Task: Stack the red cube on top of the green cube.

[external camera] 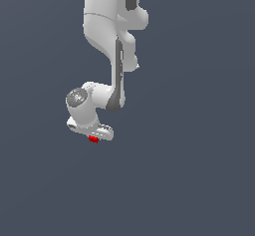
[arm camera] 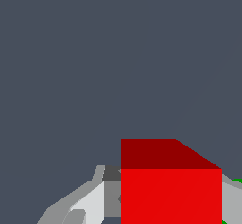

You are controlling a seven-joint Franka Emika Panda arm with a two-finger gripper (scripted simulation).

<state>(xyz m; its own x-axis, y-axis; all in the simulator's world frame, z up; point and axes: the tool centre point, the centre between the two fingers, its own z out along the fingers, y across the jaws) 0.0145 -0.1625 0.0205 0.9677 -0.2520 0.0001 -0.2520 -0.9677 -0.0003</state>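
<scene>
In the exterior view the white arm reaches down, and my gripper [external camera: 94, 135] sits low over the floor with the red cube [external camera: 93, 139] showing just beneath it. The wrist view shows the red cube [arm camera: 171, 190] large between the two grey fingers [arm camera: 90, 204], which press against its sides. The gripper is shut on it. Thin slivers of the green cube [arm camera: 238, 181] peek out past the red cube's edge, directly behind it. In the exterior view the green cube is hidden by the hand and the red cube.
A plain dark grey floor [external camera: 189, 180] lies all around. The arm's upper links [external camera: 107, 26] rise above the hand toward the top of the exterior view.
</scene>
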